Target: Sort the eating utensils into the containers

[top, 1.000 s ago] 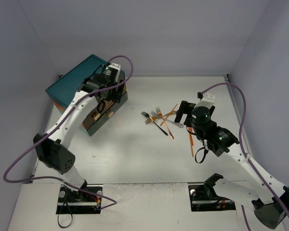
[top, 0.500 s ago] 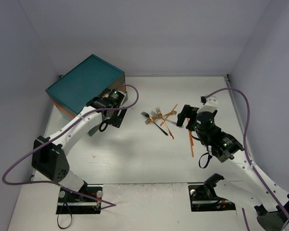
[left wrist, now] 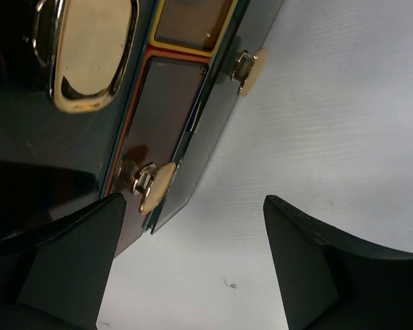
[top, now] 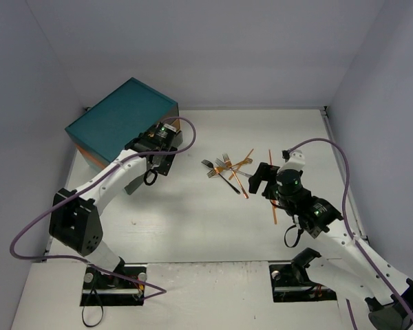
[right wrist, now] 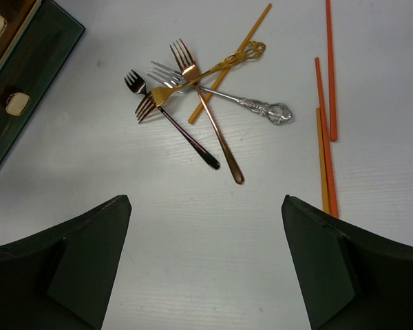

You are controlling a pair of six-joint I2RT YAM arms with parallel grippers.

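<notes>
1. Pale lavender walls (top: 227, 55) enclose a white, faintly grained surface (top: 193, 220).
2. A boxy teal chest (top: 117, 120) sits far left, its glossy drawers (left wrist: 172, 117) bearing oval gold knobs (left wrist: 157, 187).
3. The left pincer (left wrist: 194, 199) is spread beside the chest, and the right pincer (right wrist: 205, 201) is spread near the cutlery.
4. Slim metal forks (right wrist: 186, 89) lie crossed mid-surface, with orange chopsticks (right wrist: 328, 124) beside them.

Left hand (left wrist: 193, 265) drawn back off chest (top: 120, 117); right hand (right wrist: 206, 268) retreated.

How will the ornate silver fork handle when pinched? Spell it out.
The silver fork looks like rigid metal, so it probably won't flex. Its shiny finish may slip in the right tool. It crosses the copper fork, so lifting it could well drag that along.
</notes>
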